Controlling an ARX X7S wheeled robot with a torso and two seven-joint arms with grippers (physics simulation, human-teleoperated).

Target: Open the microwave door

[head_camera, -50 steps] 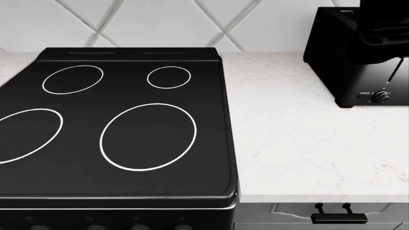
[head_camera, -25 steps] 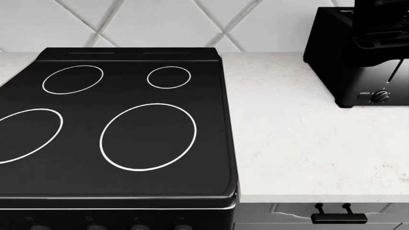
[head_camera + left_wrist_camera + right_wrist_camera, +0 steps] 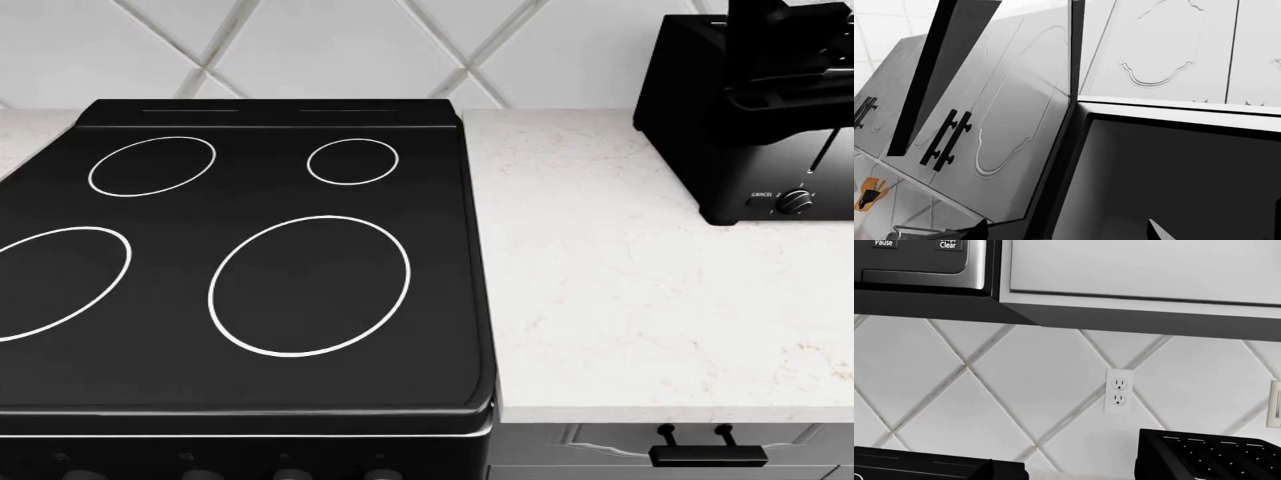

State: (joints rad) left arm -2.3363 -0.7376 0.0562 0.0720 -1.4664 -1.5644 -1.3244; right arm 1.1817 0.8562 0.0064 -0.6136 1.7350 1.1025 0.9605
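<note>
The microwave [image 3: 1167, 180] fills the left wrist view as a dark grey panel in a black frame, set under white upper cabinets [image 3: 1167, 55]. My left gripper [image 3: 1066, 231] is open; its two dark fingertips [image 3: 977, 231] straddle the panel's black left edge with nothing held. The microwave's steel control corner [image 3: 921, 260], with Pause and Clear buttons, is in the right wrist view. My right gripper [image 3: 781, 45] is a dark shape at the head view's top right, merging with the black toaster [image 3: 734, 150]. Its jaws cannot be made out.
Grey cabinet doors with black handles [image 3: 947, 140] stand beside the microwave, and a dark slab [image 3: 941, 75] slants across them. Below are a black stove [image 3: 240, 260], a white marble counter [image 3: 627, 300], a diamond-tile backsplash with an outlet [image 3: 1119, 391], and a drawer handle [image 3: 707, 455].
In the head view, the right arm has shifted a little down and to the left in front of the toaster. Stove and counter are unchanged.
</note>
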